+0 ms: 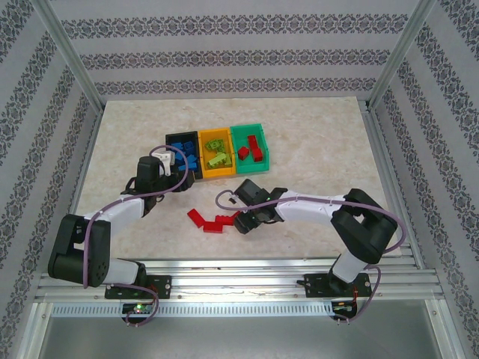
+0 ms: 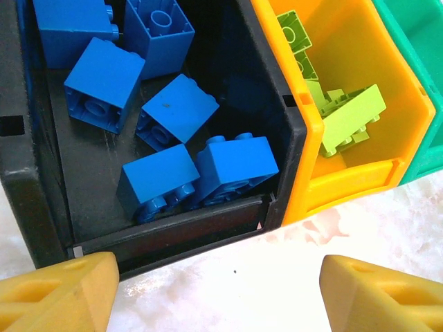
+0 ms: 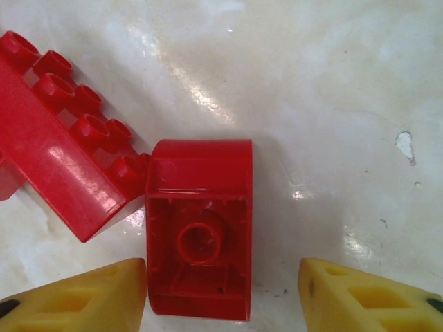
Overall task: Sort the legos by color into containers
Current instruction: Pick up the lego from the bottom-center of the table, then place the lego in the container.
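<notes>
Right gripper [image 3: 223, 277] straddles the upturned red brick [image 3: 199, 238], jaws wide; we should close next. Left gripper [image 2: 220, 277], well apart, gapes empty.

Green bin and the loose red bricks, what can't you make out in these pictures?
- Green bin: cut by the right edge of the left wrist view, contents hidden.
- Long red brick: left edge of the right wrist view cuts its end.
- Loose red bricks: top view, too small to count; right end effector overlaps the pile.
</notes>
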